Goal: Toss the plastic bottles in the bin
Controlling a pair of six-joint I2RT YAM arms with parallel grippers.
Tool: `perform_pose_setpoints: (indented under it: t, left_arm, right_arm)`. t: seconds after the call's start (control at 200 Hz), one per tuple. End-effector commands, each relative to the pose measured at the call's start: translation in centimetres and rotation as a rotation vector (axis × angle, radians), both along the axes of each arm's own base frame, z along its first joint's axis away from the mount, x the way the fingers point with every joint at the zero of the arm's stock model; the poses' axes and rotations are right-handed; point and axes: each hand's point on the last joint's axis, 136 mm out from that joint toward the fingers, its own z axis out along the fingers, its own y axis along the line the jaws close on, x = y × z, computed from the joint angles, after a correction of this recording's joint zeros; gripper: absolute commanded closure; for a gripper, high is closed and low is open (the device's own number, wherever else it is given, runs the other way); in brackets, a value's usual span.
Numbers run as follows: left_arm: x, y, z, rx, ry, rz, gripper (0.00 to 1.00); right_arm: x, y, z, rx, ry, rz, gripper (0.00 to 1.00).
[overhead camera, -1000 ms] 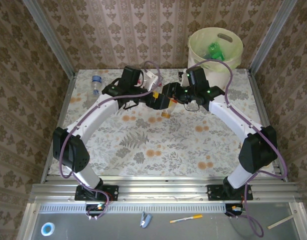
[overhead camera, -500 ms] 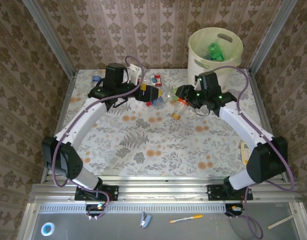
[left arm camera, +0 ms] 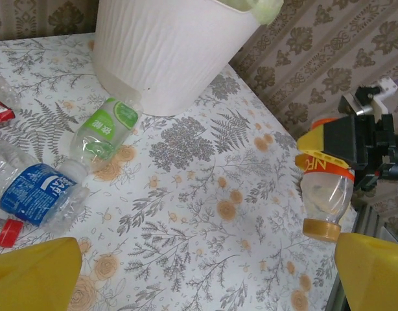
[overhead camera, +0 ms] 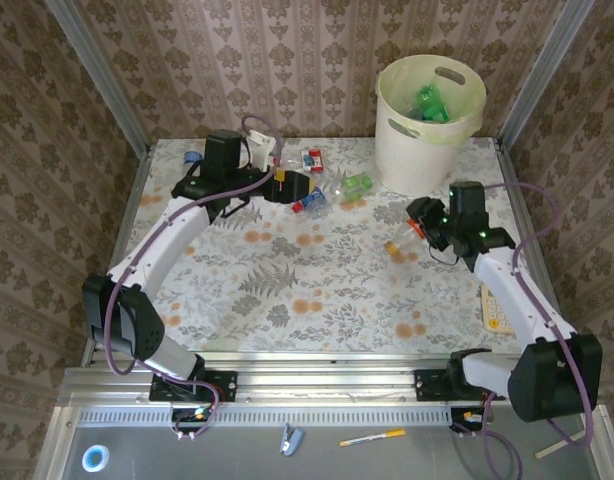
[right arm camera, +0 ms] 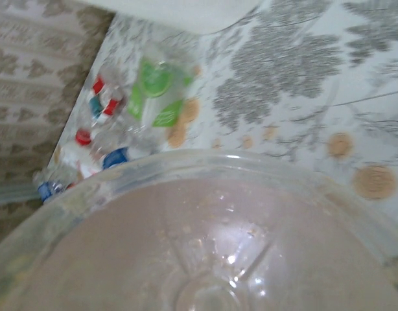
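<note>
Right gripper [overhead camera: 413, 227] has swung back from the centre toward the table's [overhead camera: 287, 290] right edge.
I see it clamping the orange-labelled bottle [overhead camera: 394, 245] cap-down over bare cloth, the bin [overhead camera: 430, 140] beyond; left gripper [overhead camera: 287, 186] gapes wide near the blue-labelled bottle [overhead camera: 312, 201] and green-labelled bottle [overhead camera: 356, 185].

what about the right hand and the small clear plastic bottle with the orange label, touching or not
Touching. The left wrist view shows the right hand clamped around the orange-labelled bottle.

You've got glossy clear plastic in the orange-label bottle [left arm camera: 325, 194]; the bin [overhead camera: 417, 155] at one o'clock is matt, ribbed white plastic; the table cover [left arm camera: 205, 214] looks smooth.
</note>
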Motion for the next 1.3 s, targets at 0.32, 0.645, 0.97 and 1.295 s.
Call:
perform_pose_setpoints:
  t: [0.32, 0.645, 0.97, 1.295]
  left_arm:
    - [-0.1, 1.6, 0.3, 0.004, -0.010, 0.045, 0.00]
    - [0.4, 2.8, -0.6, 0.031, 0.004, 0.093, 0.00]
    - [0.4, 4.2, -2.0, 0.041, 0.065, 0.145, 0.00]
    - [-1.0, 7.9, -5.7, 0.090, 0.172, 0.247, 0.00]
  right_arm:
    - [-2.5, -4.3, -4.2, 0.030, 0.065, -0.205, 1.00]
    - [2.4, -5.3, 1.2, 0.047, -0.066, -0.217, 1.00]
    - [20.6, -9.0, 24.4, 0.168, -0.513, -0.277, 0.29]
    - [21.8, -7.7, 21.6, 0.198, -0.481, -0.275, 0.00]
